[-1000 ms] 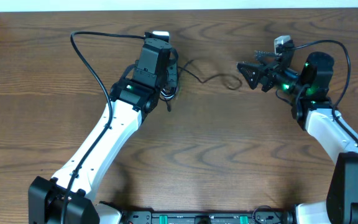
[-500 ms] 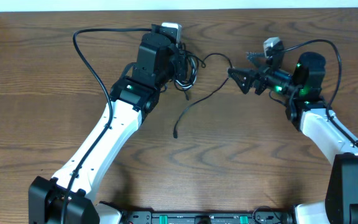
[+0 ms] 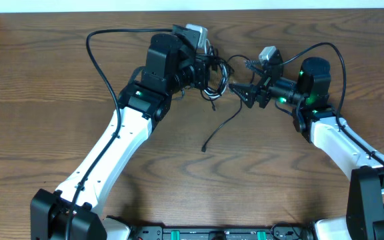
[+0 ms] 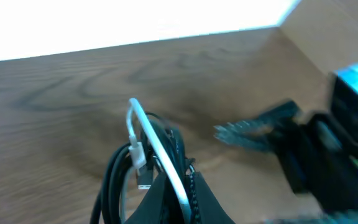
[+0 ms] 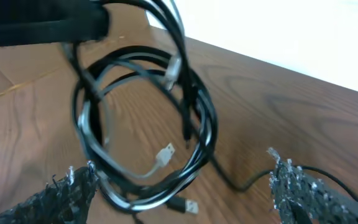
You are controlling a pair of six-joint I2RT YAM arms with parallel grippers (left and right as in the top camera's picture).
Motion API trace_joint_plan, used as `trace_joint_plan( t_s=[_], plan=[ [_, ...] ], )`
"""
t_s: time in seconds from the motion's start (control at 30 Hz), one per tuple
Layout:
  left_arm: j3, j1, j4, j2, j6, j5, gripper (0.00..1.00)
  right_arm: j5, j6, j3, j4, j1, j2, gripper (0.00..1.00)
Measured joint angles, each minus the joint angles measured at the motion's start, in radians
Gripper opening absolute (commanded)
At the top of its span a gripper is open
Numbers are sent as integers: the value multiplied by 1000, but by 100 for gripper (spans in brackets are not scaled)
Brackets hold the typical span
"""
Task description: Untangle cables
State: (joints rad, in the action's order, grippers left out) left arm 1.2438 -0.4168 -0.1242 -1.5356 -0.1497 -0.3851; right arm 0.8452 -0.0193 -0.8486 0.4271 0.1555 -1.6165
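Both arms have closed in vs a sec ago: left gripper [image 3: 202, 70] swung right and toward the back w/ the cables [image 3: 213, 75]. The right gripper [image 3: 244, 92] came left to meet it, and the loose black tail [image 3: 220, 123] dragged along. Left is clamped tight on the coil. Right stands wide apart w/ nothing in it, tips just beside the loops.

Risks as I see them:
- Right closes on several strands at once and cinches the tangle instead of freeing one.
- The 2 grippers are near enough to knock fingers.
- A pale plug [image 5: 165, 154] hangs loose inside the coil and could snag.

Far edge [image 3: 299, 12] of the counter [image 3: 265, 187] is near the bundle, so little room that way. Plenty of bare wood on the near side, so I'd draw strands out there.
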Motion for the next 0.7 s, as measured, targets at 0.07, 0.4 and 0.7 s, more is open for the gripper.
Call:
trace_joint_plan(
  t_s=[0.07, 0.4, 0.7],
  plan=[
    [0, 0, -7, 0, 61, -87, 7, -11, -5, 0, -2, 0, 0, 92],
    [0, 0, -105, 0, 293, -431, 7, -130, -16, 0, -51, 0, 0, 99],
    [0, 0, -92, 0, 358, -532, 7, -140, -18, 0, -53, 0, 0, 99]
  ],
)
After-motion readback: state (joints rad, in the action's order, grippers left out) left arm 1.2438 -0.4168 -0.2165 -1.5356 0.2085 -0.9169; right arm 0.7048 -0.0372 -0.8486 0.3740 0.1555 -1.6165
